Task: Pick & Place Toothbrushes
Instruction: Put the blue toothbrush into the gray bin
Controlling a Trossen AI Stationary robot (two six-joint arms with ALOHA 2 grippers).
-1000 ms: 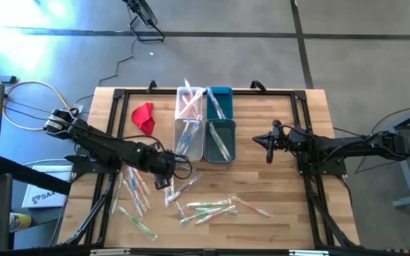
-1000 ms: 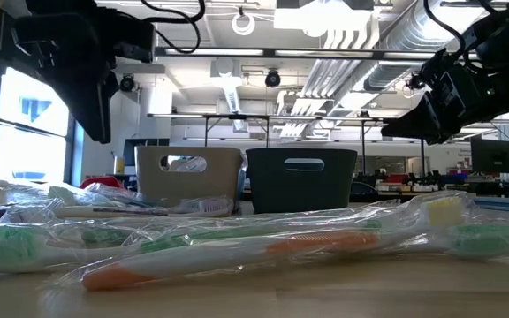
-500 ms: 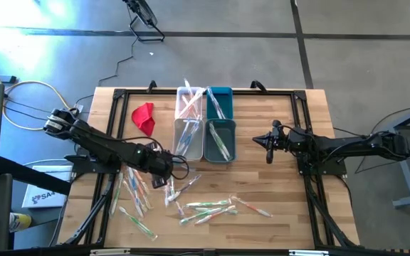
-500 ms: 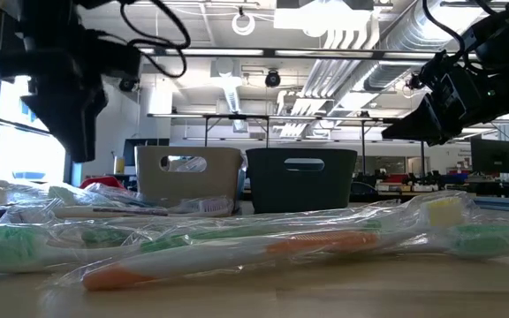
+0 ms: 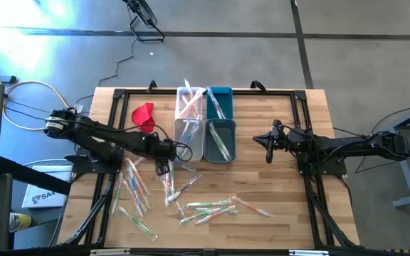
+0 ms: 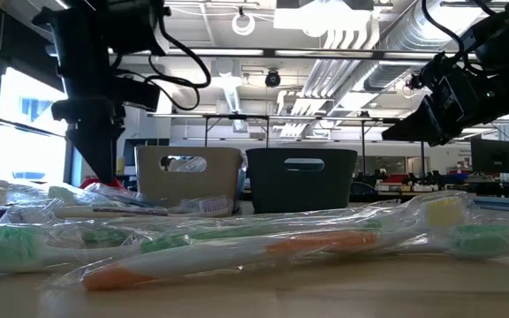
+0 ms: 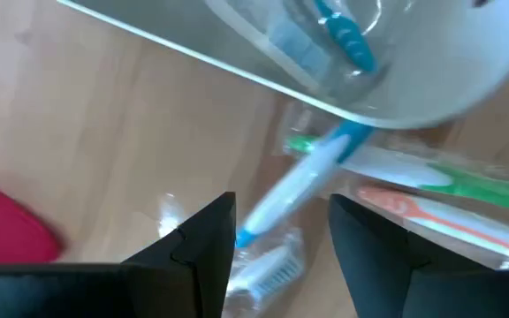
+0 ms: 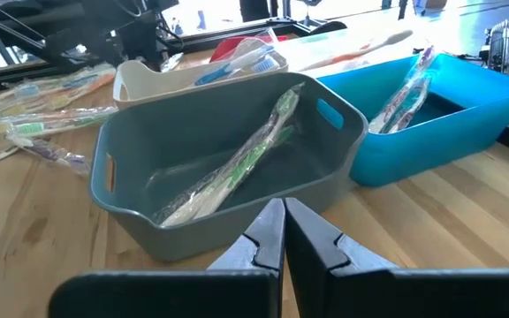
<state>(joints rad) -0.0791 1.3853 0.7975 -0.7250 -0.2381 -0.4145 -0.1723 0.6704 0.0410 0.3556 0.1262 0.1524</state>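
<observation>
Left arm stretched low across counter (image 5: 276, 192) toward the four bins, left end effector (image 5: 164, 171) pointing down just beside the near-left grey bin (image 5: 188, 137), over the edge of the toothbrush pile. Fingers (image 7: 200, 238) spread, nothing pinched; blue-and-white wrapped toothbrush (image 7: 300, 181) lying on wood between and past them, bin wall just beyond. Red cloth (image 5: 144, 116) near far-left corner, well apart from end effector. Right arm extended level from right side, right end effector (image 5: 267, 151) hovering beside dark grey bin (image 8: 228, 172), fingers pressed together, empty. Toothbrushes (image 5: 191, 203) mostly scattered in wrappers on front half of counter, left of centre to centre; a few already in bins: green one in dark grey bin, some in teal bin (image 8: 431, 106) and the white bin (image 5: 190, 101).
</observation>
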